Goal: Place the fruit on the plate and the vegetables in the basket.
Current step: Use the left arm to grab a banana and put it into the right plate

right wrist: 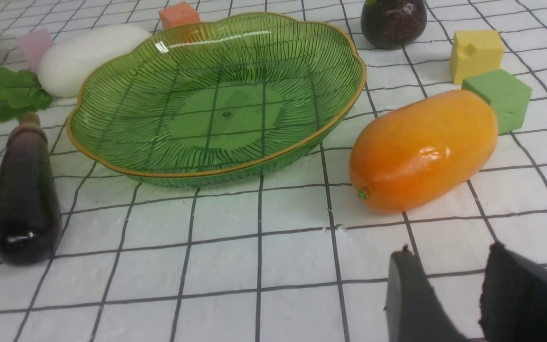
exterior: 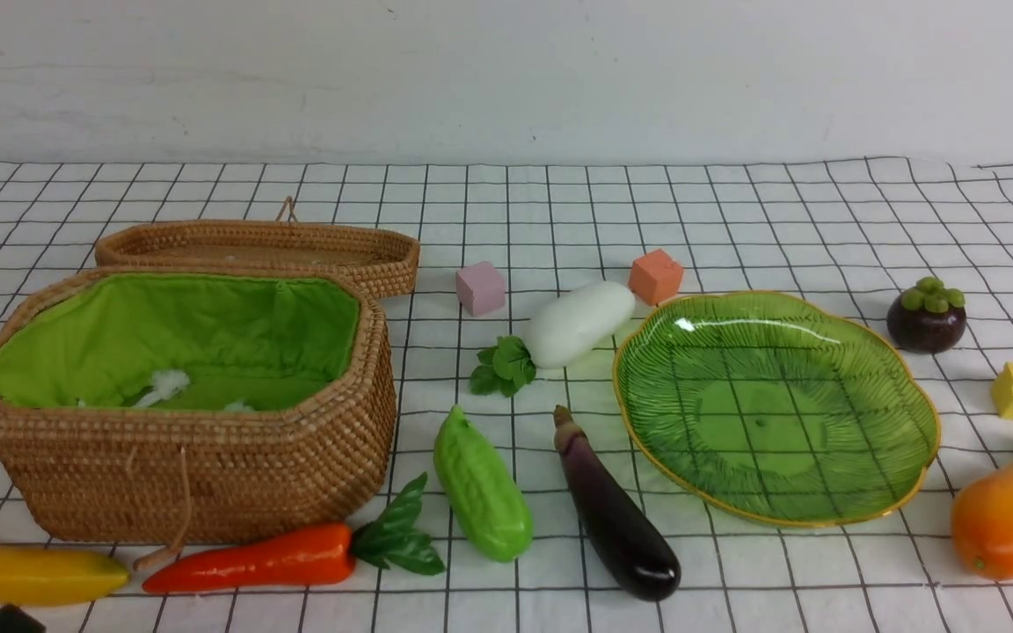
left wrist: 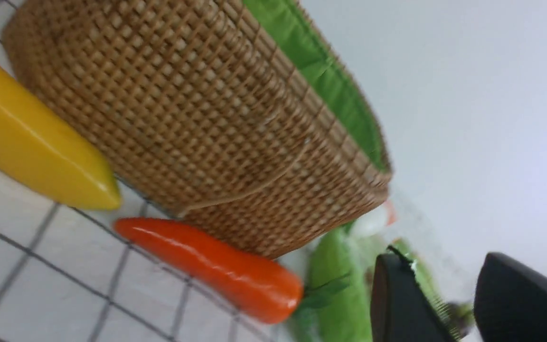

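While left pincer [left wrist: 444, 280] leans, right pincer [right wrist: 449, 266] level

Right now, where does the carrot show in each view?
Front view: carrot at the near edge, in front of the basket, leaves toward the gourd.
Left wrist view: carrot beside the basket's woven wall, tip near the banana.
Right wrist view: not in it.
Shared landmark: the basket, front and left wrist views.

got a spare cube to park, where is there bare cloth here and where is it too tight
Bare: the far strip of cloth behind the lid and plate, and the near patch between eggplant and mango. Crowded: between basket and plate (radish, gourd, eggplant), and the basket's front, with banana and carrot.
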`<state>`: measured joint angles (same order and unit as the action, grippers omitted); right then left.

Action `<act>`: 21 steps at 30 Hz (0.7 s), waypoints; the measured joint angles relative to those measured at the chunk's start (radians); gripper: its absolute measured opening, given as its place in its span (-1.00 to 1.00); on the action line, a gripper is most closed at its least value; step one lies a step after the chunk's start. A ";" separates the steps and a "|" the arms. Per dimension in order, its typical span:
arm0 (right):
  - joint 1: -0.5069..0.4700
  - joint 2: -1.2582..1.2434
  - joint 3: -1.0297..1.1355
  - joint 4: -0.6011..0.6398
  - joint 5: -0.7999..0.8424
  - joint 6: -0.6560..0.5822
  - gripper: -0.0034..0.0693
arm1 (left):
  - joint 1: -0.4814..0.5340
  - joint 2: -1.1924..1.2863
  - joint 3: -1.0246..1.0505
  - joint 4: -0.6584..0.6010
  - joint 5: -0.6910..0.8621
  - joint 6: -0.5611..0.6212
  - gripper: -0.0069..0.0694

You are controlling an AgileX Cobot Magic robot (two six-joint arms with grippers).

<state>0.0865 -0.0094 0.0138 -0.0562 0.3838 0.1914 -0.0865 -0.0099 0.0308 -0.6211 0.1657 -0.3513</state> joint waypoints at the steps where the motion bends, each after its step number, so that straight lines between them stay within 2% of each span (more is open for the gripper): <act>1: 0.000 0.000 0.000 0.000 0.000 0.000 -0.23 | 0.000 0.000 0.000 -0.048 -0.031 -0.017 -0.19; 4: 0.000 0.000 0.000 0.000 0.000 0.000 -0.23 | 0.000 0.000 -0.001 -0.150 -0.109 -0.030 -0.20; 7: 0.000 0.000 0.000 0.000 0.000 0.000 -0.23 | 0.000 0.000 -0.043 -0.158 -0.045 0.027 -0.28; 9: 0.000 0.000 0.000 0.000 0.000 0.000 -0.23 | 0.000 0.002 -0.115 -0.129 0.047 0.120 -0.40; 10: 0.000 0.000 0.000 0.000 0.000 0.000 -0.23 | 0.000 0.004 -0.123 -0.125 0.055 0.120 -0.42; 12: 0.000 0.000 0.000 0.000 0.000 0.000 -0.23 | 0.000 0.058 -0.233 -0.059 0.149 0.205 -0.60; 13: 0.000 0.000 0.000 0.000 0.000 0.000 -0.23 | 0.000 0.073 -0.242 -0.054 0.156 0.215 -0.62; 16: 0.000 0.000 0.000 -0.002 0.000 0.000 -0.23 | 0.000 0.252 -0.389 0.057 0.280 0.255 -0.83; 21: 0.000 0.000 0.000 -0.006 0.000 0.000 -0.23 | 0.000 0.466 -0.513 0.157 0.431 0.261 -0.85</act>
<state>0.0865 -0.0094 0.0138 -0.0626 0.3838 0.1914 -0.0865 0.4561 -0.4820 -0.4636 0.5968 -0.0905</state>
